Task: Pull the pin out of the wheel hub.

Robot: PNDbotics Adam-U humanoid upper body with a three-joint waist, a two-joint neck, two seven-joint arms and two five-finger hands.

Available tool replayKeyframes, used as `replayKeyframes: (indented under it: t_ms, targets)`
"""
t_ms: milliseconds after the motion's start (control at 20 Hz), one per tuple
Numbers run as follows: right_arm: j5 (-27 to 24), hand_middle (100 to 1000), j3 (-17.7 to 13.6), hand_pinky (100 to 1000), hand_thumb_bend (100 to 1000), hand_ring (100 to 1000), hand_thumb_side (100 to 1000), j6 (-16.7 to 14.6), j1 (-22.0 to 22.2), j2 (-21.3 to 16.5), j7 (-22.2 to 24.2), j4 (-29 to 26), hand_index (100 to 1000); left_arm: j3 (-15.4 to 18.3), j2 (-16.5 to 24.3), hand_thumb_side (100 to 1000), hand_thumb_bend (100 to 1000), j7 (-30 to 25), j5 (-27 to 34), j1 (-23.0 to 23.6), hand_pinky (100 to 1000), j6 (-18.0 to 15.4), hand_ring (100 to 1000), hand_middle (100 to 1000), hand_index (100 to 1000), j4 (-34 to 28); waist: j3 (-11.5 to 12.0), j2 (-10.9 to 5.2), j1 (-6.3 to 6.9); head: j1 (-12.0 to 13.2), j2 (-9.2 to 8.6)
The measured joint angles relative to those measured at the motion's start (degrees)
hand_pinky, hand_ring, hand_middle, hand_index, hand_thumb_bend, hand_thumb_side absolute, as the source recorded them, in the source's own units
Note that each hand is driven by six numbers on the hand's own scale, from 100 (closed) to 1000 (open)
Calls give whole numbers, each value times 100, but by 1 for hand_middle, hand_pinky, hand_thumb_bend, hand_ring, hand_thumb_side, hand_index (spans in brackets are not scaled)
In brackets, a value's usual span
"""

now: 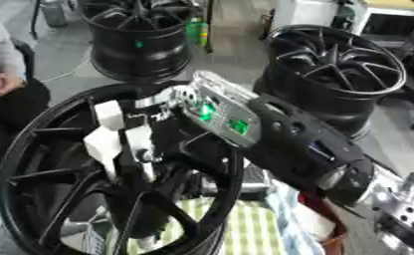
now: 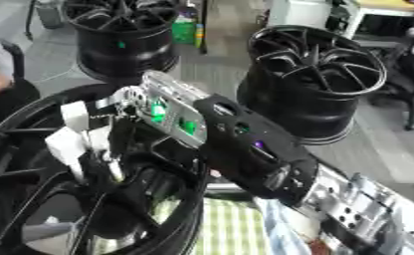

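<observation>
Wheel hub (image 1: 36,164): one, black, multi-spoke, lying near and left, its rim filling the lower left of both views. It looks like rigid metal, heavy, unlikely to shift under a pull on the pin.

Pin: not clearly identifiable. Pale white pieces (image 1: 115,142) stand at the hub's centre, among the spokes, where the hand's fingers meet them; whether these are the pin, a fixture or part of the hand cannot be told. Judged as a small stiff part, light, probably smooth; best taken at its exposed upper end and drawn straight along its axis, since a sideways pull could bind it in the bore.

Right hand (image 2: 102,144): one in view, entering from the right on a black forearm with a silver wrist plate carrying green lights. Fingers are down at the hub centre, against the white pieces. Whether they are curled round anything is hidden by the wrist and spokes; cannot tell.

Left hand: not shown in either view.

Other wheels: two, black, flat on the floor, one far left (image 1: 141,35), one far right (image 1: 337,74), well apart from the hub.

Checked cloth (image 1: 245,224): one, green and white, under the hub's near right edge.
</observation>
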Motion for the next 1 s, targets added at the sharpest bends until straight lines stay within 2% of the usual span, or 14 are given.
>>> replayKeyframes:
  t_ms: [150,300,500,800,1000]
  targets:
    - [4,308,-1,646,100,580,100,-41,-12,-18,-56,-20,445,0,0,652,112,0,4,0,845,0,913,798,806,0,-3,0,-1,0,0]
    - [10,295,-35,644,100,574,100,-65,-108,-105,-91,-115,429,0,0,650,112,1,6,0,845,1,913,798,806,0,-16,-2,-4,0,0]
    - [44,291,-235,649,100,573,100,-29,-385,-324,-147,-430,427,1,0,650,111,1,6,0,846,1,913,798,806,0,-37,-37,-7,3,-11]
    - [175,275,-653,645,100,564,100,134,-456,-693,-357,-894,422,2,0,649,109,1,6,1,846,1,913,798,806,0,-78,-54,-9,29,-100]
    - [211,258,-1092,636,100,554,100,365,-371,-879,-726,-1032,416,3,0,648,110,1,6,1,846,1,913,798,806,1,-97,-68,-9,43,-181]
